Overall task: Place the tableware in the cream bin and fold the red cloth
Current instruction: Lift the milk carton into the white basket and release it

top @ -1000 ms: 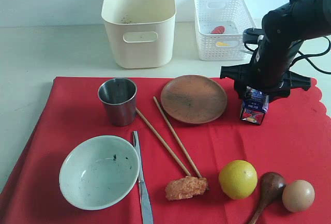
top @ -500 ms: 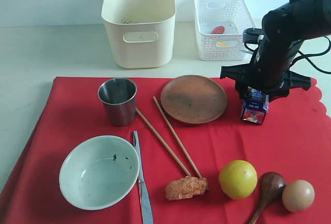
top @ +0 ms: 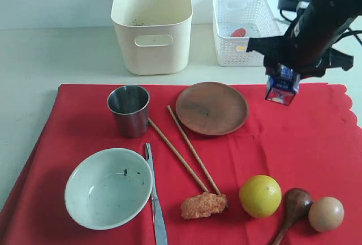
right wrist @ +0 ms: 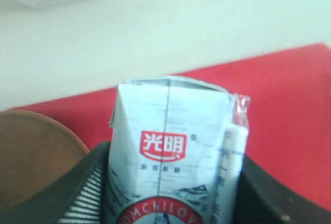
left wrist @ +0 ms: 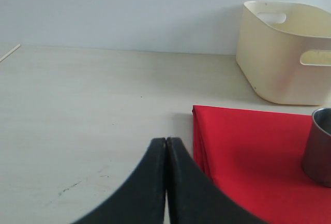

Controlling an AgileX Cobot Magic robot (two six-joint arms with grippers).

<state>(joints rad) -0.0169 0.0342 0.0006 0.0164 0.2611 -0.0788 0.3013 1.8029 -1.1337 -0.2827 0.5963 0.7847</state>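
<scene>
Red cloth [top: 317, 143] spread flat under the round brown plate [top: 211, 108]. Cream bin [top: 151, 24] upright behind the plate to its left, off the cloth. Pale bowl [top: 108, 187], steel cup [top: 129, 110], two chopsticks [top: 181, 154] and knife [top: 154, 194] left of the plate or in front; dark spoon [top: 294, 206] front-right. Right gripper [top: 281, 78] clamped on a small milk carton [right wrist: 170, 151], right of the plate. Left gripper [left wrist: 166, 182] pressed together, empty.

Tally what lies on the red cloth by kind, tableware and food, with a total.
Tableware: 7 (cup, plate, bowl, 2 chopsticks, knife, spoon)
Food: 3 (orange, egg, meat piece)
Total: 10
Left out: the carton, gripped in the right hand.
</scene>
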